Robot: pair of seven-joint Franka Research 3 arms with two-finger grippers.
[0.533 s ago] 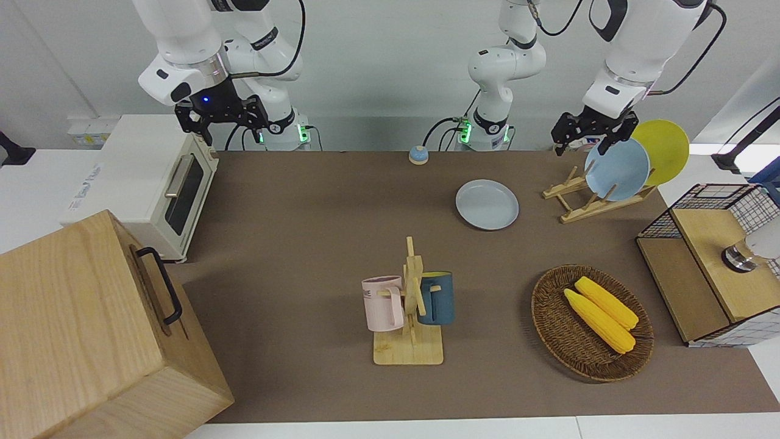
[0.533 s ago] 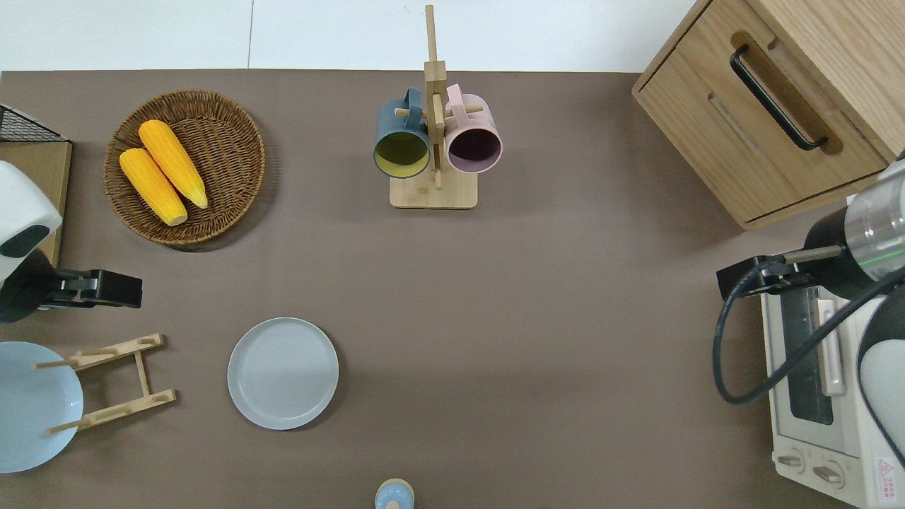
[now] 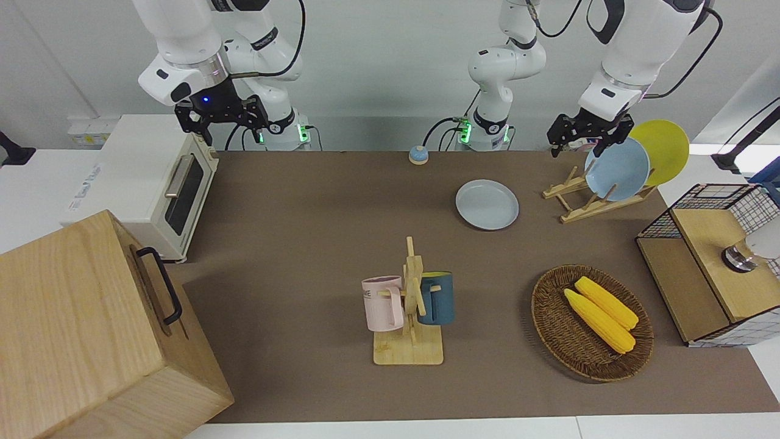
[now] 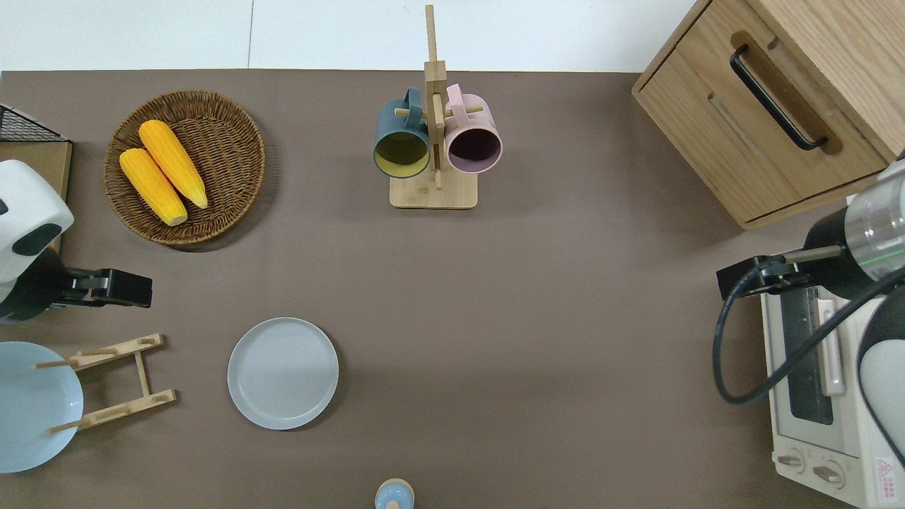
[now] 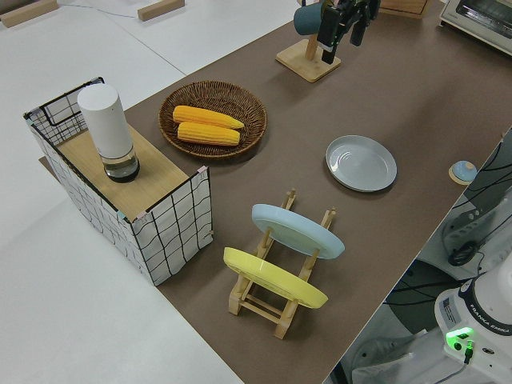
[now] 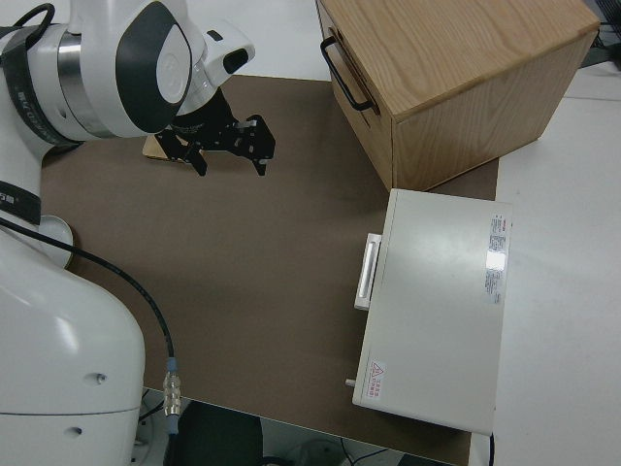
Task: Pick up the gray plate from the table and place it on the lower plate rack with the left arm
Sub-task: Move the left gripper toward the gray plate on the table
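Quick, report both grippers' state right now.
Left gripper: open, holding nothing, in the air.
Right gripper: open, holding nothing, arm parked.

Gray plate (image 4: 283,372) on brown table (image 4: 565,353); sky-blue plate (image 3: 616,169), yellow plate (image 3: 663,150).

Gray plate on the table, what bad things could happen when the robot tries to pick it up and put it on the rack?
The gray plate lies flat on the table, so the left gripper may struggle to catch its low rim and could just push it.

The lower plate rack already holds a sky-blue plate and a yellow plate. Only its low pegs look free, so the gray plate might knock the sky-blue one.
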